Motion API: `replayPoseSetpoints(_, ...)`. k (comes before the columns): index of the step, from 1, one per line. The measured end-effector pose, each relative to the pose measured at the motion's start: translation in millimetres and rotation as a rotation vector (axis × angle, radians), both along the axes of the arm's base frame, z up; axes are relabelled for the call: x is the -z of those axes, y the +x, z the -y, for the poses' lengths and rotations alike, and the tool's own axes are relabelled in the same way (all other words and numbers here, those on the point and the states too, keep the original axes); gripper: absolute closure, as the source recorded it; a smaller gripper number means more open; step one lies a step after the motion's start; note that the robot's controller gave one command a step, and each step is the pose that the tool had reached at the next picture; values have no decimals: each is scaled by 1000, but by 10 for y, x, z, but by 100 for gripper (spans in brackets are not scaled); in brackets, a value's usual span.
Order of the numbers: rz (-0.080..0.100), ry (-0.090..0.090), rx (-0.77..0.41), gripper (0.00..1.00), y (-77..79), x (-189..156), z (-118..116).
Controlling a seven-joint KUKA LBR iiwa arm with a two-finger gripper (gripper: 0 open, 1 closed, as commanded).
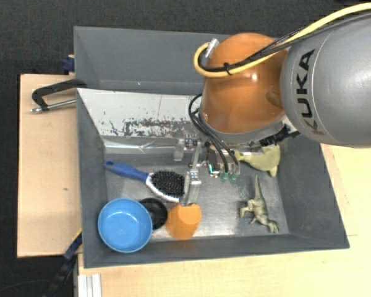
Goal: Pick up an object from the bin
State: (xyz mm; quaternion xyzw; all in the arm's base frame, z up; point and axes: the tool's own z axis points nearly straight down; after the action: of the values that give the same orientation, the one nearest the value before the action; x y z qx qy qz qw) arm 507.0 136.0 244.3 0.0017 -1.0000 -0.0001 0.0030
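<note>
**A:** While the claw (190, 190) hangs low under its orange cover (241, 85), what is it actually over?

**B:** Its tip sits between two things. The orange cup (183, 221) is right at the tip, on the side toward the near wall of the bin (90, 184). The black-bristled head of the hairbrush (167, 184) is just beside the claw, on the side away from the arm. I see nothing pinched in it.

**A:** Spread or pressed together?

**B:** I cannot tell; the cover and the cables (217, 156) hide that part.

**A:** Which thing would you go for?

**B:** The cup, I judge. It is nearest the claw and has a plain rounded body. The brush head lies flat and low, and its blue handle runs off away from the claw, so it would probably tip when lifted.

**A:** And how to do it well?

**B:** Centre the claw over the cup's body before going down, and take it across its width. Close gently, since it may roll or slip. Keep clear of the bristles, or the brush gets dragged along. The black round thing (153, 210) and the blue bowl (125, 226) lie beyond the cup, farther from the arm. The toy dinosaur (258, 212) is well apart on the arm's side, so neither should interfere. Then lift straight up.
</note>
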Motion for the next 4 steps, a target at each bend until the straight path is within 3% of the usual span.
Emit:
replayPoseSetpoints(1,14,4,-101,0,259,1499,17)
replayPoseSetpoints(2,31,8,-31,0,492,1668,155)
replayPoseSetpoints(3,19,6,-32,100,459,1693,156)
replayPoseSetpoints(4,14,6,33,100,684,1701,271)
